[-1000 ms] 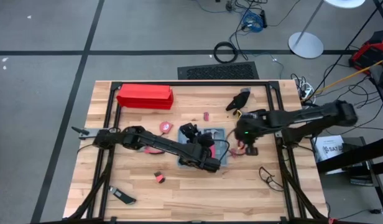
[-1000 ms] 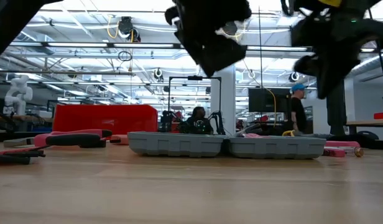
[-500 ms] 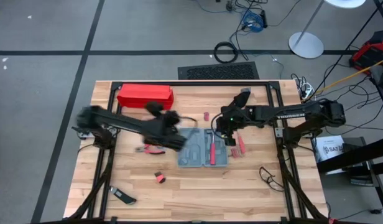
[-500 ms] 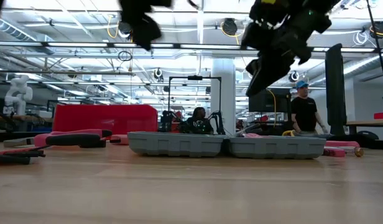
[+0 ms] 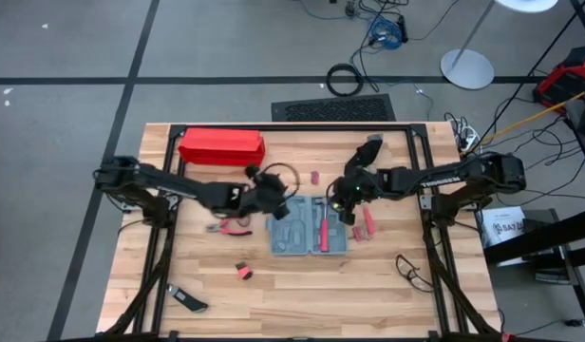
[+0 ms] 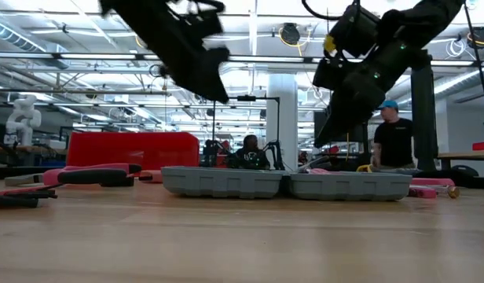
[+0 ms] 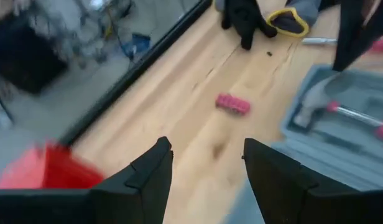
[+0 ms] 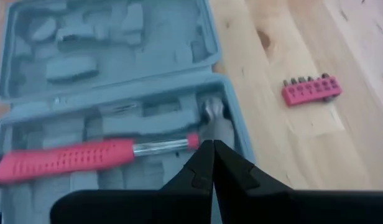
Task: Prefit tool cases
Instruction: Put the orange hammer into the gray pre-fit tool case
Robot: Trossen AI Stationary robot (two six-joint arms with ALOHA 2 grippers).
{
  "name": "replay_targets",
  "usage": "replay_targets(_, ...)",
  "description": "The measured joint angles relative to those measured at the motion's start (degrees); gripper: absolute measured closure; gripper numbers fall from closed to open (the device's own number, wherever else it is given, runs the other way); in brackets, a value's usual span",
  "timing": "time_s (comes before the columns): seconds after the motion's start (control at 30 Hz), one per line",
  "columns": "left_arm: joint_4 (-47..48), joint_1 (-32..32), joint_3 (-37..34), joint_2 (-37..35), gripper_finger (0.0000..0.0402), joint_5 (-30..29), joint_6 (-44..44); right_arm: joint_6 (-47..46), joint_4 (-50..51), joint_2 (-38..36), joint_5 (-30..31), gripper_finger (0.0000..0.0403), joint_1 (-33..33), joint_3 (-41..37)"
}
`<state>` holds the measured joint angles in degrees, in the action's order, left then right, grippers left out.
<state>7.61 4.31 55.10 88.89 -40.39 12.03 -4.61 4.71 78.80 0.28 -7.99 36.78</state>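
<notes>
The blue-grey tool case (image 5: 310, 226) lies open and flat on the table, grey recesses up. A pink-handled hammer (image 8: 98, 155) sits in one half of the tool case (image 8: 117, 81). My right gripper (image 5: 342, 206) hangs shut just above that half's far end, over the hammer head (image 8: 210, 112); in the low view my right gripper (image 6: 327, 135) is clear of the tool case (image 6: 285, 183). My left gripper (image 5: 273, 197) hovers open above the table just beyond the case's far left corner. My left gripper (image 7: 207, 168) has only bare wood between its fingers.
A long red box (image 5: 221, 147) lies near the far left. Pink pliers (image 5: 231, 226) lie left of the case, a pink tool (image 5: 368, 220) right of it. A pink bit holder (image 5: 314, 177) and a black glove (image 5: 368, 152) lie beyond it. A small red part (image 5: 243, 272) and a knife (image 5: 186, 300) lie nearer.
My left gripper has swung up off the case toward the table's left and far side, then come back part way toward the case's far left corner. My right gripper has moved from right of the case toward the left, over the case's far right end.
</notes>
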Motion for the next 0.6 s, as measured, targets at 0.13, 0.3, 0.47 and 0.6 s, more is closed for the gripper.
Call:
replay_targets(0.13, -8.07, -6.92, 3.21, 3.93, 0.0201, 8.28, -10.60, -3.16, -0.30, 1.07, 3.91, 0.0403, 1.35, 0.01)
replay_targets(0.3, -9.48, -12.59, 3.93, 7.85, 0.0201, 19.63, -14.24, -4.13, -3.00, 3.33, 5.65, 0.0403, 1.34, 0.01)
replay_targets(0.47, -10.33, -15.55, 4.00, 10.49, 0.0201, 28.69, -18.45, -5.32, -4.44, 7.48, 5.58, 0.0403, 1.36, 0.01)
replay_targets(0.6, -10.96, -16.25, 3.99, 12.91, 0.0201, 32.32, -19.00, -5.66, -6.69, 10.08, 5.51, 0.0403, 1.33, -0.03)
